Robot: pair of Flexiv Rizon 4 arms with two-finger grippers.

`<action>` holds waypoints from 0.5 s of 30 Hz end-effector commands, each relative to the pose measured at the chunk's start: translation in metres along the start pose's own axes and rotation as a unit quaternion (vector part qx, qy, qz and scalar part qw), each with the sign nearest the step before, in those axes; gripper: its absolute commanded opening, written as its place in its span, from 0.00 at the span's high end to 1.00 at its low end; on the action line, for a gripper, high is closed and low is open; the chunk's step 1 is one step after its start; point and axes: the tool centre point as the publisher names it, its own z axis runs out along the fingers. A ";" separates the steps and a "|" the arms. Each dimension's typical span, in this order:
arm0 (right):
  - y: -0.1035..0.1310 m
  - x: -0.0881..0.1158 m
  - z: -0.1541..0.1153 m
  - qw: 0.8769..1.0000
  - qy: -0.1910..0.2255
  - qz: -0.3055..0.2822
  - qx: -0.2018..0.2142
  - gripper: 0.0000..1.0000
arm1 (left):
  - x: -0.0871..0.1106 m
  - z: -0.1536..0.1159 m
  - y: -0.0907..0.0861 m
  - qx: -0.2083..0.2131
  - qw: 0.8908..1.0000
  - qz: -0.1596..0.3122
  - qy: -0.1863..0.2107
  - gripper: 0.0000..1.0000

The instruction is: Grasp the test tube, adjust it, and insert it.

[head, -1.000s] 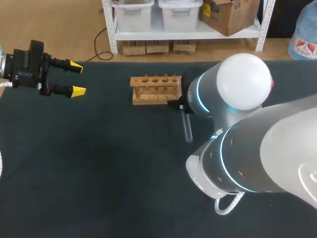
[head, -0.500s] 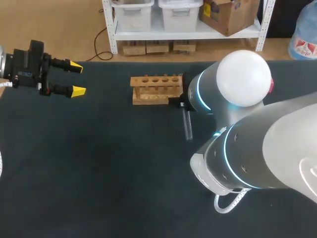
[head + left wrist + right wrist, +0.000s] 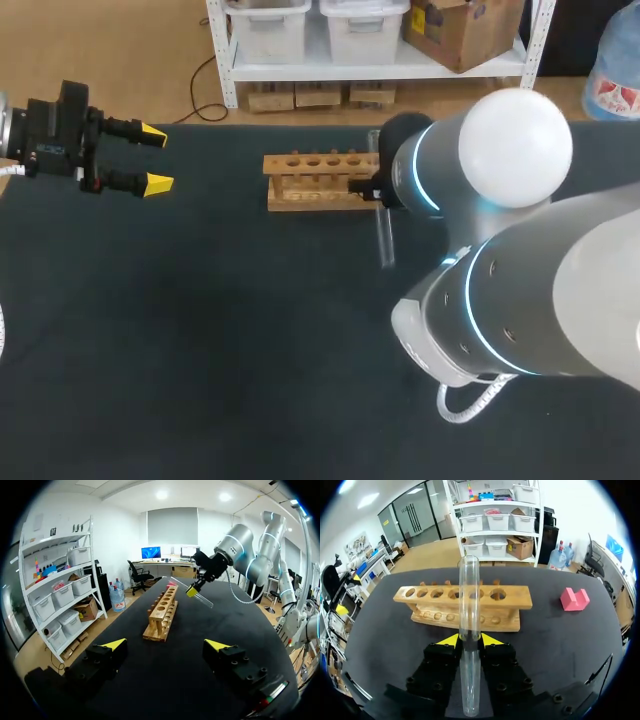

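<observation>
Now tube (image 3: 469, 605) tilted, mouth twd rack (image 3: 507, 600).

- Left arm's black two-fingered gripper with yellow tips (image 3: 156, 158): at the far left in the head view, fingers level, spread wide, nothing between them.
- Right arm, grey-white with blue-lit joint rings (image 3: 530, 300): bulks in from the right, wrist near the middle.
- Right gripper (image 3: 470, 640): yellow tips pinch a clear glass test tube (image 3: 469, 605) from both sides. In the head view the fingers seem mostly hidden behind the wrist.
</observation>
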 end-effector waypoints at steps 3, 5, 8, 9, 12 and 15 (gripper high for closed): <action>-0.002 -0.014 -0.016 1.000 -0.021 0.003 -0.002 1.00 | 0.002 0.000 0.001 0.000 1.000 0.002 -0.002 0.00; -0.002 -0.020 -0.023 1.000 -0.030 0.005 -0.005 1.00 | 0.002 0.000 0.001 0.000 1.000 0.002 -0.002 0.00; -0.003 -0.031 -0.034 0.999 -0.049 0.009 -0.010 1.00 | 0.002 0.000 0.001 0.000 1.000 0.002 -0.002 0.00; -0.003 -0.035 -0.037 0.998 -0.056 0.012 -0.013 1.00 | 0.002 0.000 0.001 0.000 1.000 0.002 -0.002 0.00; -0.002 -0.048 -0.047 0.997 -0.077 0.019 -0.023 1.00 | 0.002 0.000 0.001 0.000 1.000 0.002 -0.002 0.00; 0.000 -0.059 -0.055 0.995 -0.095 0.021 -0.027 1.00 | 0.002 0.000 0.001 0.000 1.000 0.002 -0.002 0.00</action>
